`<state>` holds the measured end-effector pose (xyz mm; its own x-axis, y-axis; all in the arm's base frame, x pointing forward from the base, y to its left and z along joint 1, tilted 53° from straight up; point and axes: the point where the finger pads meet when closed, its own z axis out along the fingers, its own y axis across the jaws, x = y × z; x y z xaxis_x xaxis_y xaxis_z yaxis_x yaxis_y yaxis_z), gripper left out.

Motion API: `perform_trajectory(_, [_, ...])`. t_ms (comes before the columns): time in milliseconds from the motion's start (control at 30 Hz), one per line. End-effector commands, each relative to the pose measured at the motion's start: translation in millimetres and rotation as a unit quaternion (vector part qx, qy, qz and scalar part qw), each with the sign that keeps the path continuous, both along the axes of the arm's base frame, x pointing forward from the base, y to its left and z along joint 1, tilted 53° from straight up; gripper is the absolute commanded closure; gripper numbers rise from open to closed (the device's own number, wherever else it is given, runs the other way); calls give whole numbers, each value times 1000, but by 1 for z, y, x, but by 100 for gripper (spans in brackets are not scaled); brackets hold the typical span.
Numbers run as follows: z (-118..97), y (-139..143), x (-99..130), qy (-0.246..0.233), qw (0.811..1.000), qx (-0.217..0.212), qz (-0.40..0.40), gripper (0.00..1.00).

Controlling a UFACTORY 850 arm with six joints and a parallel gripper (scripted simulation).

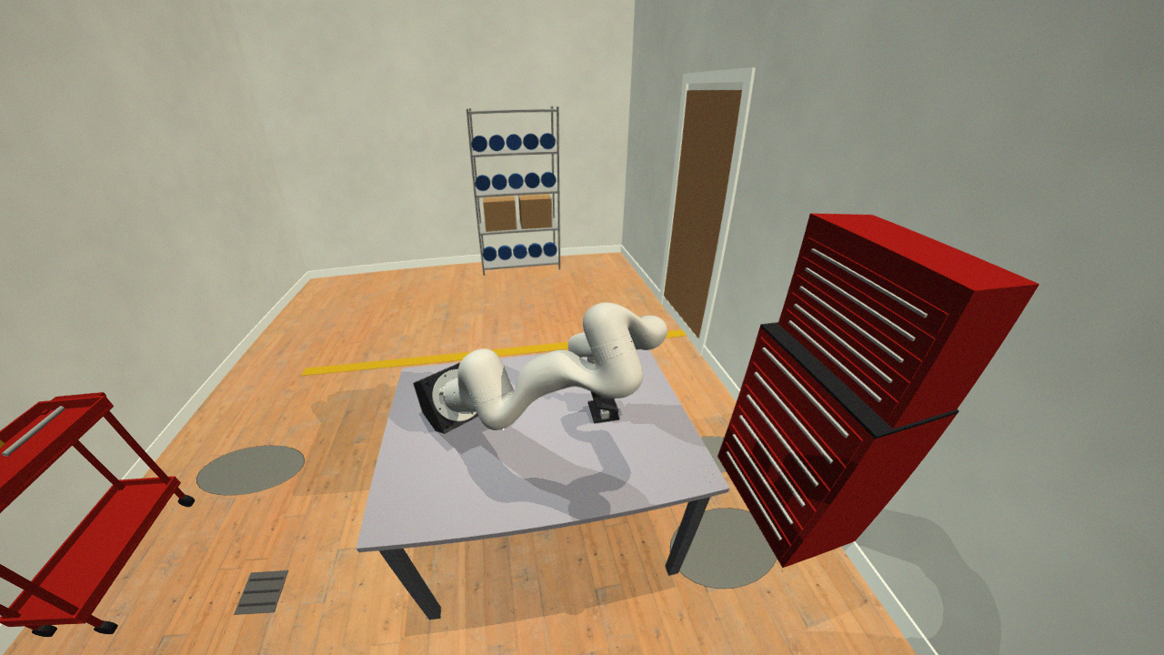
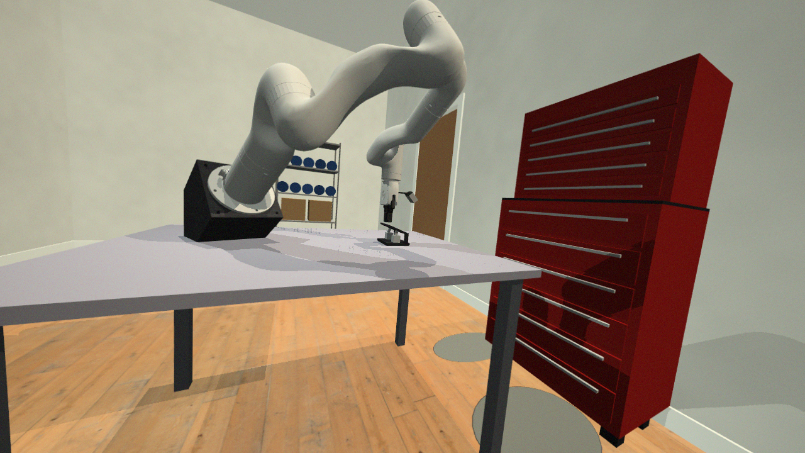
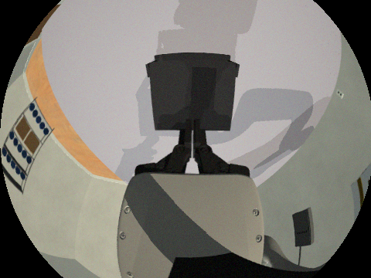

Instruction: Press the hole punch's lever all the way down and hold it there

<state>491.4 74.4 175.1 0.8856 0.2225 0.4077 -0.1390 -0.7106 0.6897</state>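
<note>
The black hole punch (image 2: 394, 236) stands upright on the grey table, towards its far right side. Its lever is still raised at a slant. It also shows in the top view (image 1: 603, 409), half hidden under my arm, and in the wrist view (image 3: 193, 92) as a dark block straight below. My gripper (image 2: 387, 218) points straight down, shut and empty, with its fingertips (image 3: 193, 135) just above the raised end of the lever. I cannot tell whether they touch it.
My black arm base (image 2: 227, 202) sits at the table's far left. A tall red tool chest (image 2: 596, 225) stands close to the table's right edge. A red cart (image 1: 56, 505) stands on the floor to the left.
</note>
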Motion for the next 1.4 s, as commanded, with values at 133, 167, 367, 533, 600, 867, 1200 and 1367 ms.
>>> perform_trajectory(133, [-2,-2,2,-1,1000,0,0,100])
perform_trajectory(167, [-2,-2,2,-1,1000,0,0,100])
perform_trajectory(367, [-2,-2,2,-1,1000,0,0,100])
perform_trajectory(533, [-2,-2,2,-1,1000,0,0,100])
perform_trajectory(600, [-2,-2,2,-1,1000,0,0,100])
perform_trajectory(867, [-4,-4,3,-1,1000,0,0,100])
perform_trajectory(1200, [-8,-9,7,-1,1000,0,0,100])
perform_trajectory(1367, [-8,-9,7,-1,1000,0,0,100])
